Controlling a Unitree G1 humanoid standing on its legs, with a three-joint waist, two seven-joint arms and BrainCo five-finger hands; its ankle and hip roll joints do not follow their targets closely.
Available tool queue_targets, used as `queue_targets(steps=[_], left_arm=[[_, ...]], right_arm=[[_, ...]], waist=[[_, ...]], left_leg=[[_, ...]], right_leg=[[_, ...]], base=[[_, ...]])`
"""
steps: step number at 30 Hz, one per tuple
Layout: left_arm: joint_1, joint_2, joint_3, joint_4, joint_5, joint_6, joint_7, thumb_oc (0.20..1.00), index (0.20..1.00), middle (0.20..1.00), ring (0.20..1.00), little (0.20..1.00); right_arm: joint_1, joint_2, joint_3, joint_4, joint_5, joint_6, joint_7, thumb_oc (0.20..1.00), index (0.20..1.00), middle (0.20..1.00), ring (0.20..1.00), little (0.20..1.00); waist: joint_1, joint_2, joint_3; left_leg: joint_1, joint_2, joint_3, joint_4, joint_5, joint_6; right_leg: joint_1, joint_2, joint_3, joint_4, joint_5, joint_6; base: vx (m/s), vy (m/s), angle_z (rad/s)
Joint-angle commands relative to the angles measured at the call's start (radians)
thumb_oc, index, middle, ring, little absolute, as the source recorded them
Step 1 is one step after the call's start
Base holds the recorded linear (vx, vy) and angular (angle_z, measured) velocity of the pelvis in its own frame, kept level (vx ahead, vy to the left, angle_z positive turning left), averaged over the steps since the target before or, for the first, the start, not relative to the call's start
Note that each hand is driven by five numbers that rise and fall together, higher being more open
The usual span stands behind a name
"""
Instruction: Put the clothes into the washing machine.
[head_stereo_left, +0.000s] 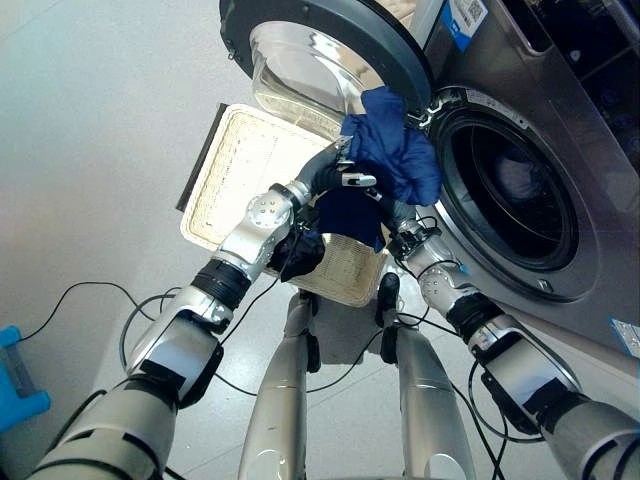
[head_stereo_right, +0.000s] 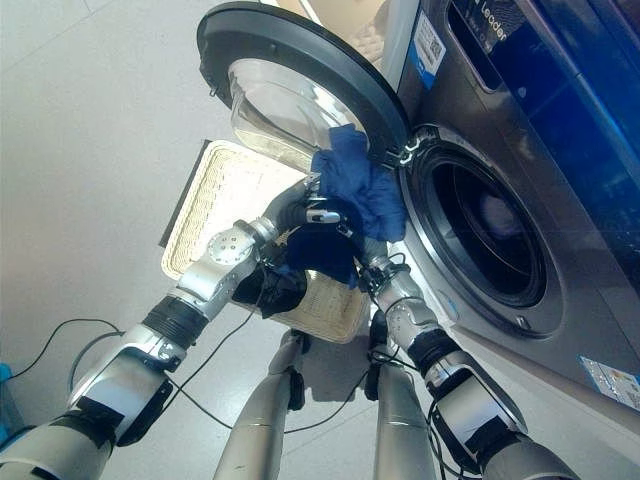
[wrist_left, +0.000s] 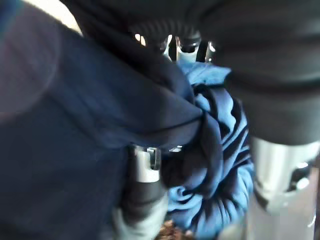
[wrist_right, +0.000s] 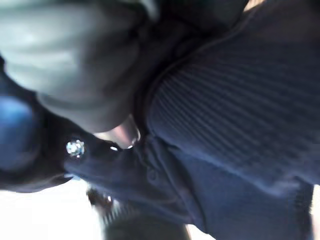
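Lifting a bundle of blue clothes (head_stereo_left: 395, 150), the robot's right hand holds it high between the open door (head_stereo_left: 320, 50) and the round mouth of the washing machine (head_stereo_left: 520, 190). The bundle sits at about 12 o'clock from the robot, just beside the door hinge and touching the left rim of the opening, with a darker fold hanging down below it. The left hand (head_stereo_left: 345, 172) reaches up from 7 o'clock, and its fingers (wrist_left: 145, 165) are opening in the cloth, which bunches tightly round them in the left wrist view. The right hand (head_stereo_left: 400, 222) comes in from 5 o'clock under the hanging fold; cloth partly covers it, and its fingers are nearly together. A pale woven basket (head_stereo_left: 245, 160) lies on the floor (head_stereo_left: 90, 120) at 11 o'clock, beneath the open door, with a small dark piece of clothing (head_stereo_left: 300, 255) draped at its near edge. Inside the drum (head_stereo_left: 515, 185), something pale shows dimly.
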Motion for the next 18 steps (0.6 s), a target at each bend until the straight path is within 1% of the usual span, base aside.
queue_targets(steps=[1, 5, 9, 10, 14, 15, 17, 18], left_arm=[[0.018, -0.057, -0.083, -0.020, 0.182, -0.040, 0.060, 1.000, 1.000, 1.000, 1.000, 1.000], [0.018, -0.043, -0.110, -0.024, 0.245, -0.055, 0.099, 1.000, 1.000, 1.000, 1.000, 1.000], [0.027, -0.038, -0.134, -0.034, 0.269, -0.069, 0.126, 1.000, 1.000, 1.000, 1.000, 1.000], [0.029, -0.046, -0.146, -0.032, 0.295, -0.071, 0.140, 1.000, 1.000, 1.000, 1.000, 1.000], [0.016, -0.049, -0.167, -0.039, 0.310, -0.078, 0.165, 1.000, 1.000, 1.000, 1.000, 1.000], [0.017, -0.054, -0.175, -0.046, 0.317, -0.081, 0.166, 1.000, 1.000, 1.000, 1.000, 1.000], [0.006, -0.055, -0.184, -0.052, 0.317, -0.080, 0.172, 1.000, 1.000, 1.000, 1.000, 1.000], [-0.004, -0.060, -0.194, -0.055, 0.329, -0.083, 0.177, 1.000, 1.000, 1.000, 1.000, 1.000]], right_arm=[[-0.109, 0.052, -0.087, -0.087, 0.121, -0.178, -0.016, 0.200, 0.200, 0.200, 0.200, 0.200], [-0.087, 0.063, -0.100, -0.050, 0.156, -0.192, -0.020, 0.200, 0.200, 0.200, 0.200, 0.200], [-0.060, 0.078, -0.129, -0.006, 0.258, -0.215, 0.018, 0.200, 0.200, 0.200, 0.200, 0.200], [-0.048, 0.090, -0.146, 0.017, 0.303, -0.222, 0.034, 0.200, 0.200, 0.200, 0.200, 0.200], [-0.045, 0.104, -0.169, 0.043, 0.376, -0.228, 0.038, 0.200, 0.200, 0.200, 0.200, 0.200], [-0.034, 0.113, -0.180, 0.050, 0.426, -0.240, 0.050, 0.200, 0.200, 0.200, 0.200, 0.200], [-0.039, 0.118, -0.194, 0.057, 0.473, -0.248, 0.066, 0.200, 0.200, 0.200, 0.200, 0.200], [-0.044, 0.123, -0.220, 0.070, 0.571, -0.268, 0.097, 0.200, 0.200, 0.200, 0.200, 0.200]], waist=[[-0.012, 0.029, -0.019], [-0.016, 0.036, -0.019], [-0.021, 0.051, -0.019], [-0.025, 0.058, -0.019], [-0.031, 0.071, -0.019], [-0.035, 0.076, -0.019], [-0.038, 0.082, -0.019], [-0.041, 0.088, -0.019]], left_leg=[[0.012, -0.054, 0.055, 0.059, -0.124, -0.032], [0.014, -0.053, 0.061, 0.054, -0.124, -0.031], [0.026, -0.055, 0.072, 0.044, -0.126, -0.030], [0.038, -0.058, 0.074, 0.040, -0.131, -0.030], [0.036, -0.058, 0.081, 0.032, -0.123, -0.029], [0.048, -0.060, 0.084, 0.031, -0.129, -0.028], [0.043, -0.059, 0.088, 0.030, -0.124, -0.027], [0.045, -0.060, 0.091, 0.029, -0.124, -0.028]], right_leg=[[0.013, 0.032, -0.023, -0.053, 0.046, 0.097], [0.012, 0.035, -0.016, -0.059, 0.047, 0.095], [0.019, 0.036, -0.010, -0.066, 0.045, 0.092], [0.026, 0.035, -0.007, -0.063, 0.036, 0.093], [0.021, 0.037, 0.000, -0.070, 0.043, 0.089], [0.029, 0.035, 0.003, -0.066, 0.035, 0.089], [0.022, 0.037, 0.007, -0.068, 0.042, 0.087], [0.022, 0.038, 0.011, -0.067, 0.041, 0.087]], base=[[-0.01, 0.053, -0.12], [0.00, 0.043, -0.13], [0.01, 0.063, -0.09], [0.00, 0.044, -0.10], [0.00, 0.054, -0.07], [0.01, 0.052, -0.05], [0.00, 0.053, -0.05], [0.00, 0.045, -0.01]])
